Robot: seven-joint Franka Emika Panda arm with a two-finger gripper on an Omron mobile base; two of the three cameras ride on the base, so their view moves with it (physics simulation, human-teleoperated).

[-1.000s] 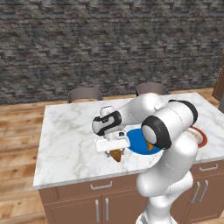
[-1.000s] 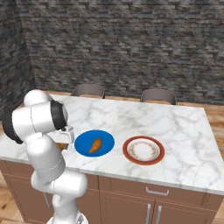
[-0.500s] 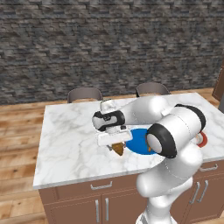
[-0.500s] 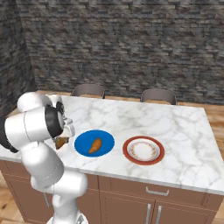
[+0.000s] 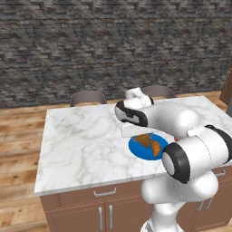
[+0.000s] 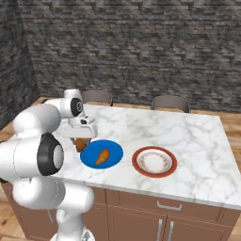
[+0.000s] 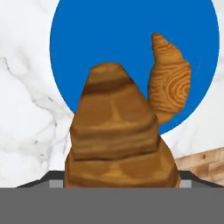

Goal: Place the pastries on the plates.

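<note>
Marble counter (image 5: 81, 145), pastry (image 7: 118, 135) in claw (image 7: 120, 177)

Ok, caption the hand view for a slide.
Golden-brown croissant pastry in the claw above the round blue plate holding another.

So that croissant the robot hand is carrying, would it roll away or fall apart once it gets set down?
Probably neither. The held pastry looks chunky and broad-based, so it should lie still, as the other pastry does on the blue plate. Its layered ridges suggest a rough surface, unlikely to slip from the gripper. A real one would crush easily; here it looks undented.
</note>
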